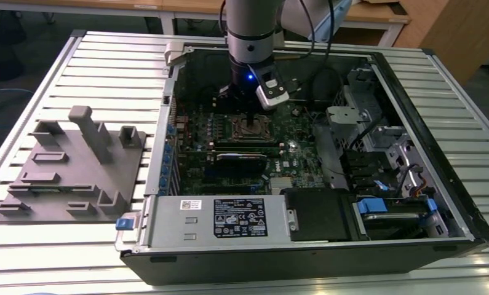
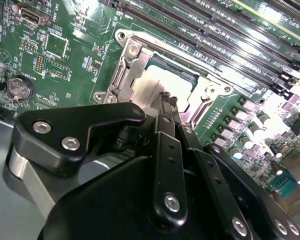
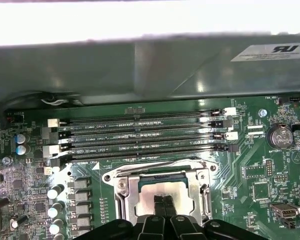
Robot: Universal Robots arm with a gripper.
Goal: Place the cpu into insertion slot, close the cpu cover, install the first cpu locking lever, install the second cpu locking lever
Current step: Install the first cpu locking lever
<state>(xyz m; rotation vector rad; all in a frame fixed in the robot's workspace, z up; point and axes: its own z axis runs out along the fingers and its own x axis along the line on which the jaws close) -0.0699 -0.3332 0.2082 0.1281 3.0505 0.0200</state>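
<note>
The cpu [image 3: 149, 193] [image 2: 142, 87], a flat square with a dull pale metal top, lies in the insertion slot [image 1: 253, 127] on the green motherboard. The silver cpu cover [image 3: 122, 200] [image 2: 126, 67] lies flat around it as a frame, and the chip's top shows through the cut-out. My gripper [image 3: 163, 204] [image 2: 167, 101] [image 1: 253, 117] reaches straight down over the chip's middle. Its two thin black fingertips are shut together with nothing between them, at or just above the chip's top. A thin silver lever wire [image 3: 160, 166] runs along each of the cover's two sides, crosswise to the memory slots.
Several long memory slots [image 3: 140, 132] lie beside the socket, with the dark case wall [image 3: 140, 65] beyond. A black expansion card [image 1: 242, 158] sits nearer the power supply [image 1: 219, 218]. Drive bays [image 1: 376, 141] fill the exterior view's right, and a grey fixture [image 1: 72, 166] stands on the table [image 1: 88, 55].
</note>
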